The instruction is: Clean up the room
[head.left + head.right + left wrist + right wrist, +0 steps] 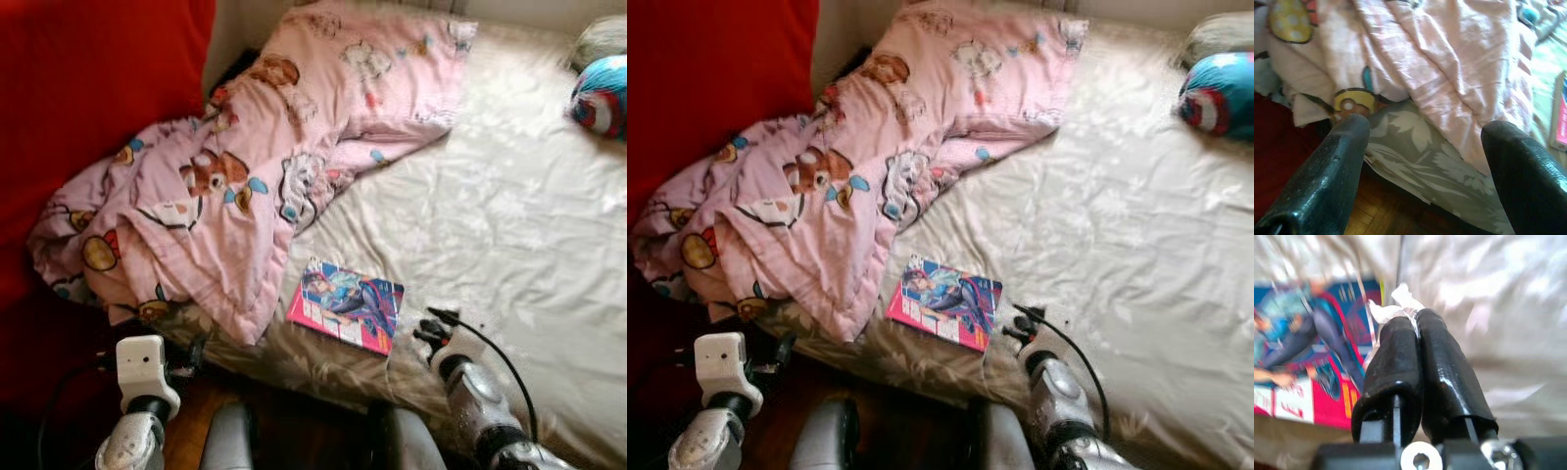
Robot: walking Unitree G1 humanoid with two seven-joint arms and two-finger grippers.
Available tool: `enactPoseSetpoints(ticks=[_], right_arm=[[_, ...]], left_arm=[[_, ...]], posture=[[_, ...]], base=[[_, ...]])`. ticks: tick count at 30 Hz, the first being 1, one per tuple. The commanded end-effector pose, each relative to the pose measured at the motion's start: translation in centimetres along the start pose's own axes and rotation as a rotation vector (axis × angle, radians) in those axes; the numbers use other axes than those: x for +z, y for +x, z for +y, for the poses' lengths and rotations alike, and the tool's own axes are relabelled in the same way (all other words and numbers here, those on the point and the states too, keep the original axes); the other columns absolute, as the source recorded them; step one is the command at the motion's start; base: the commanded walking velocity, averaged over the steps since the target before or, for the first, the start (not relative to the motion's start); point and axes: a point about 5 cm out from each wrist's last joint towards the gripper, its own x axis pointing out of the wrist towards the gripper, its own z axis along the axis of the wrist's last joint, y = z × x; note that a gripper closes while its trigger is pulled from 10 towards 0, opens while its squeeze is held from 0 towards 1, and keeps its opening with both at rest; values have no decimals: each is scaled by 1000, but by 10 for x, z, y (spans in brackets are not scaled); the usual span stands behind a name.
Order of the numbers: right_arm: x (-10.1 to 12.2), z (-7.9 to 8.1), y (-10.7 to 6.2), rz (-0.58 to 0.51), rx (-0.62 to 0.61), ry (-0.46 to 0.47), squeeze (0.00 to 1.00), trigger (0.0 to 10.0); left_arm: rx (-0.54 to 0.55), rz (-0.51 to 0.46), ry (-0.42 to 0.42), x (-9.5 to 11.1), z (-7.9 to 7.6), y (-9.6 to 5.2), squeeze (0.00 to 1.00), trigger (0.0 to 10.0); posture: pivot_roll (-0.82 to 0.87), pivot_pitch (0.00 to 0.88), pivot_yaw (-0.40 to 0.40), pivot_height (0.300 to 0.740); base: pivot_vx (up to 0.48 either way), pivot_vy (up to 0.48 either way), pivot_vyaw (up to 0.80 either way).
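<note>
Bed (pixel 509 225) with shiny cream sheet, red upholstery (pixel 88 88) at left, dark wooden floor (pixel 1376 215) below, bright daylight

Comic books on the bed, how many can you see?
1. A colourful comic book lies flat near the bed's front edge, beside the pink cartoon quilt and just left of the right gripper. Others could be hidden under the quilt.

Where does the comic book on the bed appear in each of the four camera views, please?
Left eye view: comic book near the bed's front edge, just left of the right gripper.
Right eye view: same spot, lower centre.
Left wrist view: a pink sliver past the pink blanket.
Right wrist view: blurred cover beside the shut jaws, which pinch a clear scrap.
Shared landmark: the cream bedsheet.
</note>
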Motion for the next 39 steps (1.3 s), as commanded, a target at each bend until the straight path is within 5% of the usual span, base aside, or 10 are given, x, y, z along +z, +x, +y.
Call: enactPoseSetpoints(ticks=[1,2,3,9,22,34,39], right_arm=[[-2,-5,-4,-17,10,-37,0,0],[-2,-6,-7,-36,37,-81,0,5765],[-3,-5,-8,-41,51,-98,0,10000],[-6,-10,-14,-71,60,-162,0,10000],[-60,-32,-36,194,-121,-158,0,10000],[-99,-42,-62,407,-149,-218,0,10000],[-102,-42,-62,426,-147,-228,0,10000]], left_arm=[[39,27,-20,-10,6,-3,0,10000],[62,46,-40,-17,9,-4,0,10000],[68,56,-46,-21,9,-4,0,10000],[68,122,-66,-42,5,-3,0,10000],[82,386,-55,-95,8,-14,0,10000],[129,567,-83,-122,12,-35,0,10000],[111,564,-87,-120,6,-30,0,10000]], posture=[[75,0,-62,623],[58,0,-63,623],[51,0,-64,623],[30,0,-64,623],[-16,0,-30,713],[2,0,-46,740],[5,0,-52,740]], base=[[0,0,0],[0,0,0],[0,0,0],[0,0,0],[0,0,0],[0,0,0],[0,0,0]])
